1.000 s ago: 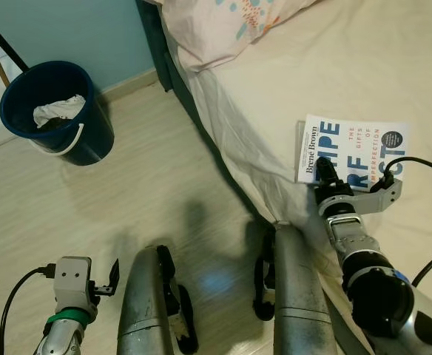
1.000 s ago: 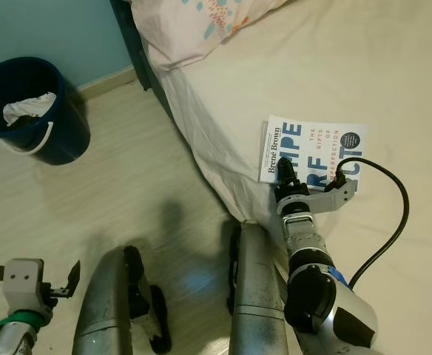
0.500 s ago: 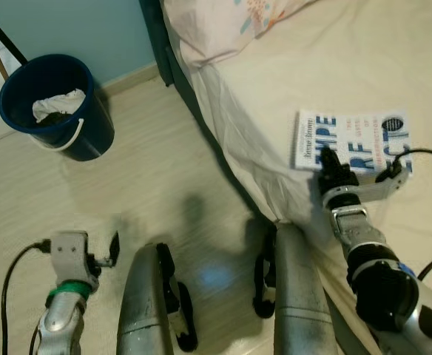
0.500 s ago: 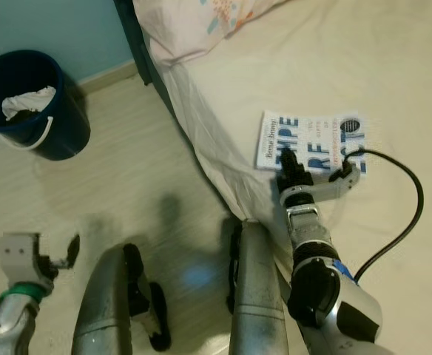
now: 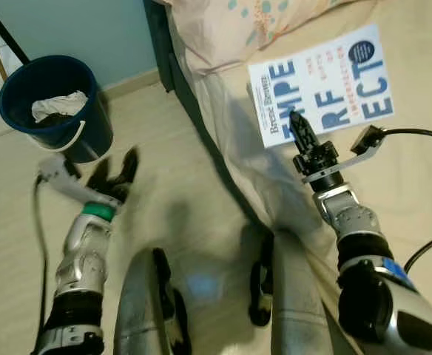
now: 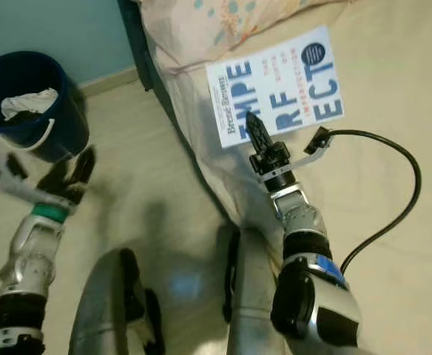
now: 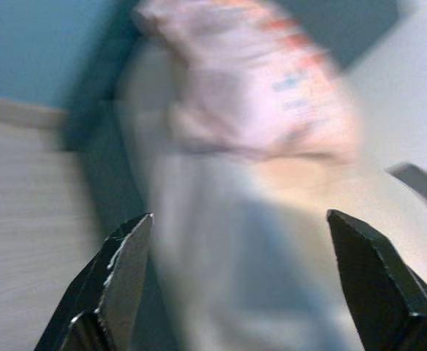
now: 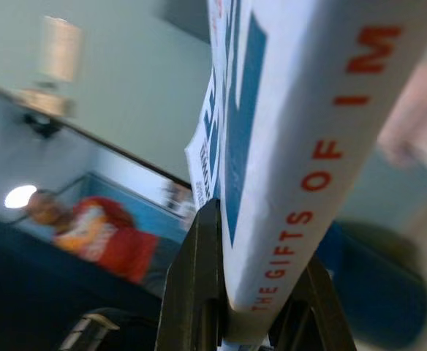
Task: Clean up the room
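— Two grippers are showing in your head views. What is the right gripper (image 5: 299, 127) doing?

— Its jaws are closing on the spine edge of the book (image 5: 321, 83), a white paperback with big blue letters. In your right wrist view you are seeing the two black fingers (image 8: 194, 281) pinching that edge from both sides, with orange lettering running along the spine.

— Where is the book?

— It is reaching out ahead of the jaws, over the cream bed (image 5: 416, 170), with its far end close to the dotted pillow (image 5: 238, 26). It is held up clear of the sheet.

— And your left gripper (image 5: 116, 171)?

— It is hanging over the pale wooden floor (image 5: 171, 185), blurred, with its jaws standing wide apart and nothing between them. Your left wrist view is looking past both fingertips (image 7: 122, 274) at the side of the bed and the pillow.

— Anything else near it?

— One dark blue bucket (image 5: 57, 107) with crumpled white paper inside is standing just beyond the left gripper, beside the teal wall (image 5: 68, 29).
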